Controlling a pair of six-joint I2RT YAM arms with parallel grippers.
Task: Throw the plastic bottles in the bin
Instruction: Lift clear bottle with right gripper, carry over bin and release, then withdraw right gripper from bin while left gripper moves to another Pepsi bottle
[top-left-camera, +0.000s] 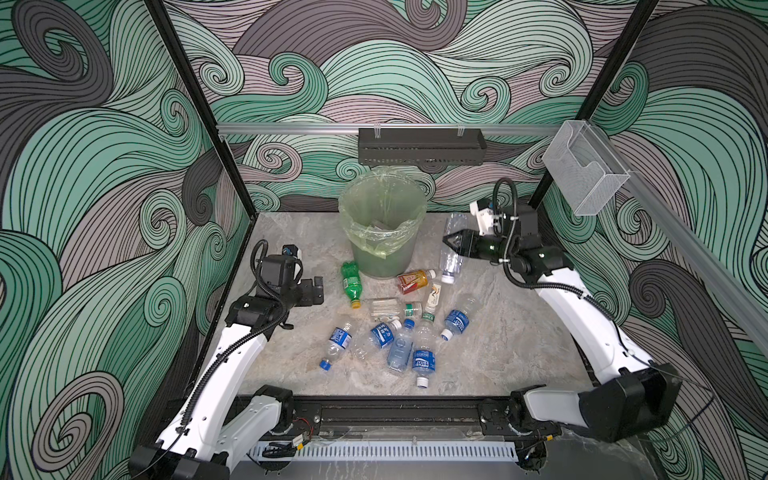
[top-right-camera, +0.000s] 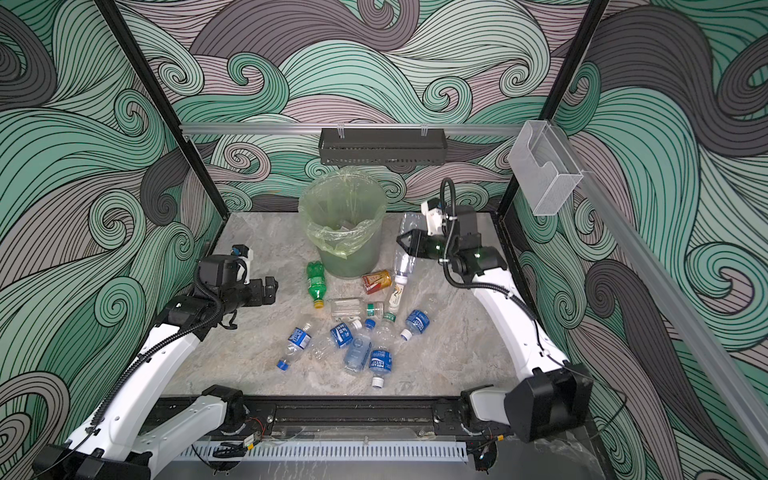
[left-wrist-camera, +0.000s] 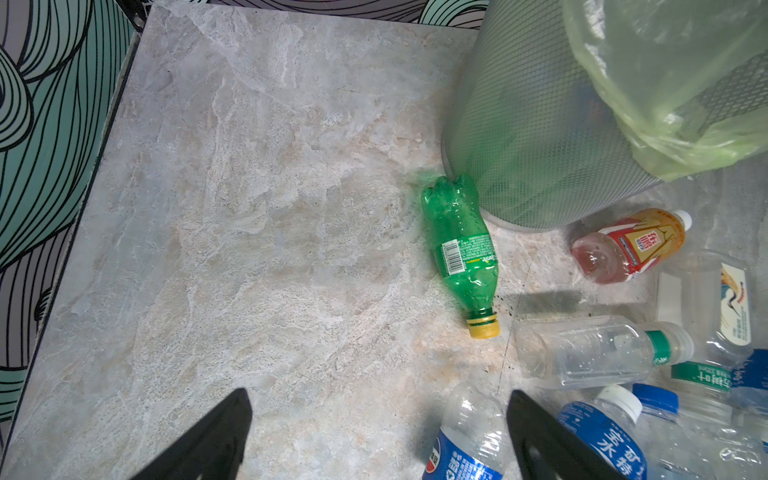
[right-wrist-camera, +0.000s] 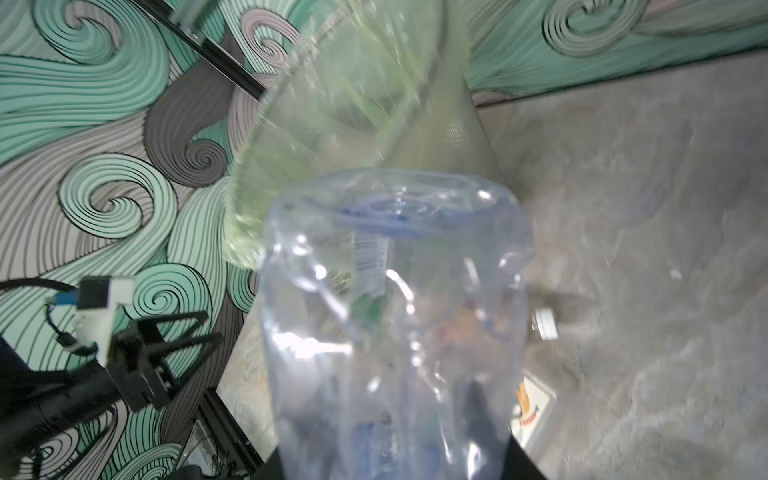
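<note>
- Gripping a clear water bottle across its belly, the right fingers are clenched on it. It hangs cap-down in the air, just beside the bin on the side facing the worktop's right edge.
- The bin stands mid-worktop near the back edge, lined with a yellow-green bag.
- The left fingers are spread wide with nothing in them, hovering near the left edge.
- The other plastic bottles lie heaped around the middle, toward the front edge. A green Sprite bottle and an amber bottle lie by the bin's base.
- Handling-wise, the held bottle looks empty, so it should be super light. Its walls show dents in the right wrist view, so it squashes easily and is probably slick.
- I'd pinch these mid-body, not at the neck. They might bounce off the rim too.
</note>
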